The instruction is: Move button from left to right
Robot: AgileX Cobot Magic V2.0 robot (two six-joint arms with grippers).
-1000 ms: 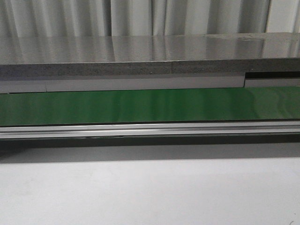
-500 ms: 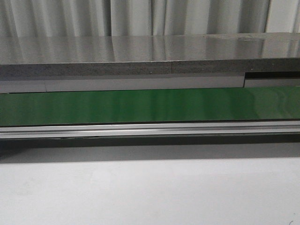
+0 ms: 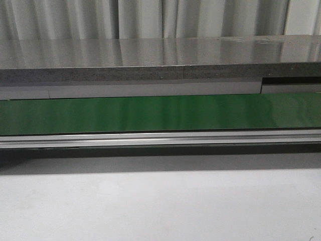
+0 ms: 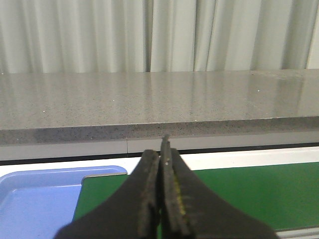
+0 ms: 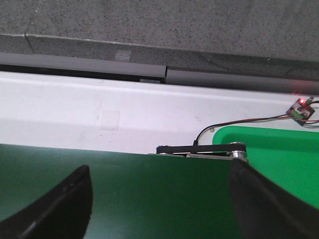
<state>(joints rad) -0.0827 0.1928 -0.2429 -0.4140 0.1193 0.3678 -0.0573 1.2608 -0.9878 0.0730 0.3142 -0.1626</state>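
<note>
The button shows in no view. My left gripper [image 4: 160, 154] is shut and empty, its two dark fingers pressed together, above the end of the green belt [image 4: 239, 194] that lies beside a blue tray [image 4: 35, 199]. My right gripper [image 5: 159, 199] is open wide and empty over the dark green belt [image 5: 149, 194], near the belt's other end with its black roller bracket [image 5: 199, 148]. In the front view neither gripper shows; only the bare green belt [image 3: 160, 113] is there.
A grey stone counter [image 3: 150, 60] runs behind the belt, with curtains beyond. A metal rail [image 3: 160, 138] edges the belt's near side, then a white table [image 3: 150, 206]. A bright green tray [image 5: 279, 149] and a small circuit board with a red light [image 5: 300, 109] lie by the right end.
</note>
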